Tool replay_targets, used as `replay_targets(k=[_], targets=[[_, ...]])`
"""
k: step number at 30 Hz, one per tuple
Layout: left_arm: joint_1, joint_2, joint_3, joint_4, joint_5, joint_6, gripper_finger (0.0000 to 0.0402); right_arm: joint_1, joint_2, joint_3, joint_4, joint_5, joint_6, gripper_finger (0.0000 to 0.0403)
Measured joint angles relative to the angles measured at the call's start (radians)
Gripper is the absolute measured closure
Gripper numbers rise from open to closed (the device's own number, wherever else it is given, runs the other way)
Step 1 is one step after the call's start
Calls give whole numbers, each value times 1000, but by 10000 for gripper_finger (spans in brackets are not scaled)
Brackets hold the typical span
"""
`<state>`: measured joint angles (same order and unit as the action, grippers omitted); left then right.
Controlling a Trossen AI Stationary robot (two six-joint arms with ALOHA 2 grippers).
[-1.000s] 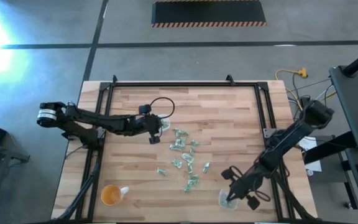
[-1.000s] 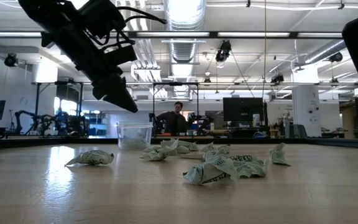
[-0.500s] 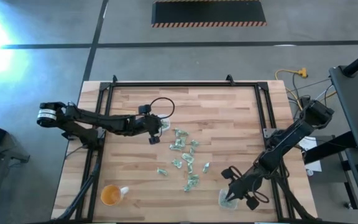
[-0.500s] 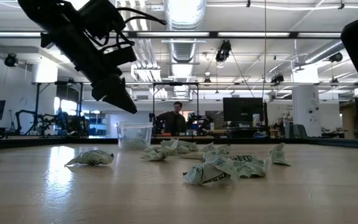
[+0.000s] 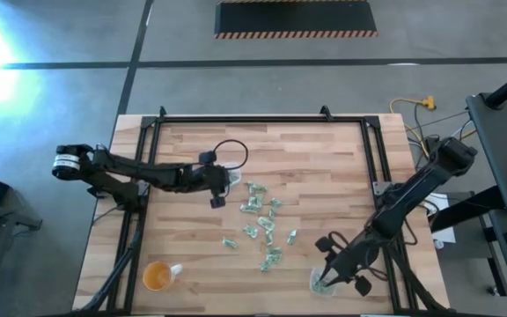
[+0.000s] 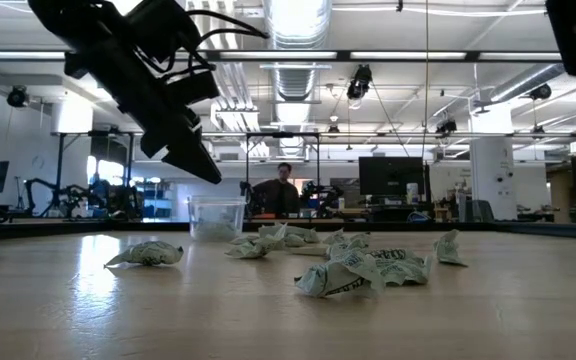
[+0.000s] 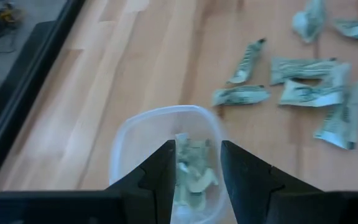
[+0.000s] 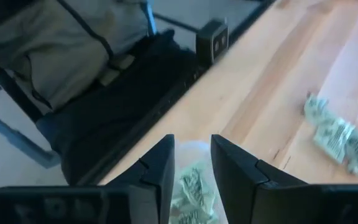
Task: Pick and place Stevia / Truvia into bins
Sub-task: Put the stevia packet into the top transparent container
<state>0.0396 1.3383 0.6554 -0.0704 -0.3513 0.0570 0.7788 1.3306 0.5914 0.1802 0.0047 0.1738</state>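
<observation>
Several pale green and white Stevia packets (image 5: pixel 262 220) lie loose on the middle of the wooden table, also in the low view (image 6: pixel 358 270). My left gripper (image 7: pixel 197 165) stands open above the far left clear bin (image 7: pixel 135 143), which holds a few packets (image 7: pixel 191 177). From above, this gripper (image 5: pixel 222 183) hangs over that bin (image 5: pixel 234 179). My right gripper (image 8: pixel 188 165) stands open above the near right bin (image 5: pixel 317 283), where packets (image 8: pixel 194 183) lie inside. Nothing shows between either pair of fingers.
An orange-tinted round cup (image 5: pixel 157 276) stands at the near left corner. Black frame rails (image 5: pixel 236 119) run along the table's edges. A loose packet (image 8: pixel 337 134) lies near the right bin. A person (image 6: pixel 283 190) is in the room beyond the table.
My right arm has gone up a little over the near right bin. The packets on the table lie as before.
</observation>
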Motion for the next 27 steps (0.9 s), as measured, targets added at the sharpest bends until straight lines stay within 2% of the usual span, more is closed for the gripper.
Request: replay_targets(k=[10, 22, 27], targets=[[-65, 0, 7, -1, 131, -1, 290, -1, -87, -3, -142, 233, 2, 325], [-176, -1, 7, -27, 272, -113, 290, 0, -88, -2, -204, 314, 55, 331], [-259, -1, 0, -16, 283, -126, 290, 0, -88, 3, -208, 314, 48, 334]])
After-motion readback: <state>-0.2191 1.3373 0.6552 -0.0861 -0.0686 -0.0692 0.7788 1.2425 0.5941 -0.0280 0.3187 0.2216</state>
